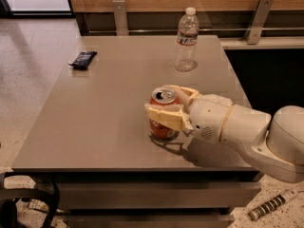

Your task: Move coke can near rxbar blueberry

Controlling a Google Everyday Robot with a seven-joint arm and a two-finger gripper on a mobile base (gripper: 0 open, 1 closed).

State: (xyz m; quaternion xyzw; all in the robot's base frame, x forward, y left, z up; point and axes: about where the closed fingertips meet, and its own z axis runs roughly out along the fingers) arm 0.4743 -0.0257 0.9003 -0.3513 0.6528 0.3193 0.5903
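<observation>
The coke can (161,109) is a red-orange can with a silver top, standing upright near the front of the grey table (109,108). My gripper (164,103) reaches in from the right on a white arm, with its cream fingers (164,115) closed around the can, one in front and one behind. The rxbar blueberry (83,59) is a dark navy flat bar lying at the table's far left, well away from the can.
A clear plastic water bottle (186,41) stands upright at the back of the table, beyond the can. A wooden wall with metal brackets runs behind the table. The floor lies to the left, and part of a black chair stands at the lower left.
</observation>
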